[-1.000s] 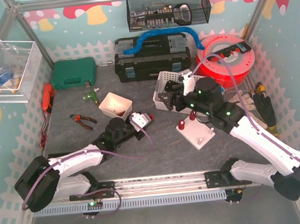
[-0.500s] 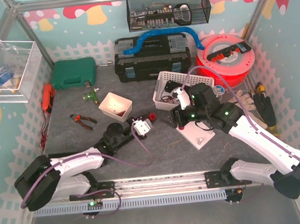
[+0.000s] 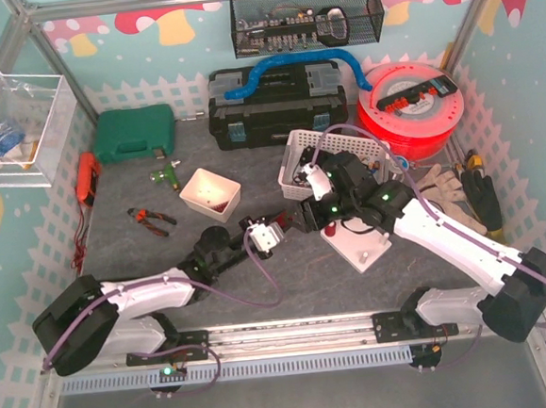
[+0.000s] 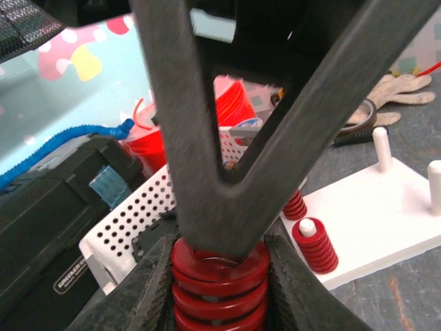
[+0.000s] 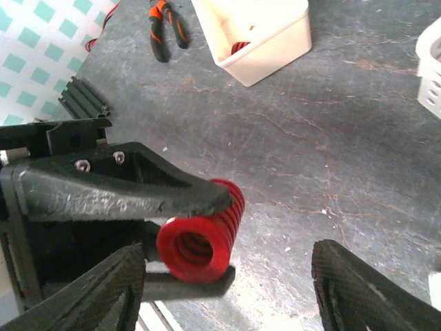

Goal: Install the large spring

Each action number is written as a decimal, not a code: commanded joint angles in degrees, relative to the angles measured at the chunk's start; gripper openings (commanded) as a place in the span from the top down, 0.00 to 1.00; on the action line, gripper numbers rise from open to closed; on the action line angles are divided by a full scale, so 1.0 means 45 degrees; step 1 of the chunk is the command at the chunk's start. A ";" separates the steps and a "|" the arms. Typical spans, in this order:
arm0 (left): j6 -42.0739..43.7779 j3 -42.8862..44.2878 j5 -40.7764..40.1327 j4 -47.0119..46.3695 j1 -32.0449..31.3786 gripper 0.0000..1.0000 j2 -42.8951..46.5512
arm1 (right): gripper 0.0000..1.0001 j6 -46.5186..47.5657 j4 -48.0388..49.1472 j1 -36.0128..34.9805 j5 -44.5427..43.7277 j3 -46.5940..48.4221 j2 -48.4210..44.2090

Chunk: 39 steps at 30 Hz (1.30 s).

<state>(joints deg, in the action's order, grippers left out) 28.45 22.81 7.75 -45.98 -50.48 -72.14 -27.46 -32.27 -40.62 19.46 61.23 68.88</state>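
Gripping the large spring (image 5: 224, 221) across its red coils with the left hand (image 4: 219, 296), pinched it tight between both fingers and held it off the grey bench (image 5: 344, 138), near the middle and just left of the white peg board (image 3: 371, 245). Aimed the spring's open end at the right hand (image 3: 300, 219), spread open with one finger to each side of that end and with a strip of bare bench beside the finger on the right of its wrist view. Showed, from the left wrist, a dark forked finger of the right hand right at the spring's end; could not tell whether touching it. Carried two smaller red springs (image 4: 315, 248) on pegs of the board, with bare white pegs (image 4: 380, 141) standing to their right. Had a white perforated basket (image 3: 292, 150) just beyond the board, a white bin (image 3: 199, 193) with more red springs to the far left of the held spring, and orange-handled pliers (image 5: 165, 27) lying further left on the bench.
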 commanded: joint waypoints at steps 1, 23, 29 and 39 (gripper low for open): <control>-0.0462 0.0197 0.0476 -0.0651 -0.0185 0.99 0.0508 | 0.34 0.0119 0.0821 -0.0112 0.0789 0.0279 0.0594; -0.0318 0.0624 -0.1042 0.0276 -0.0409 0.52 0.0314 | 1.00 0.0524 0.1097 -0.0270 0.0445 0.0003 0.1197; -0.1823 0.0750 -0.2332 0.1368 -0.0404 0.14 0.0201 | 1.00 -0.0304 0.0702 0.0066 -0.2003 -0.0693 0.0024; -0.4115 -0.0476 -0.5629 0.0964 -0.0423 0.01 0.0594 | 1.00 -0.3200 -0.3394 0.2221 -0.4344 -0.1432 -0.2320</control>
<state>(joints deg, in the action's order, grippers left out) 14.31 23.64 -9.45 -40.45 -52.16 -70.70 -34.46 -37.47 -33.23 6.31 54.57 61.28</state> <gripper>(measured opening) 0.992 0.258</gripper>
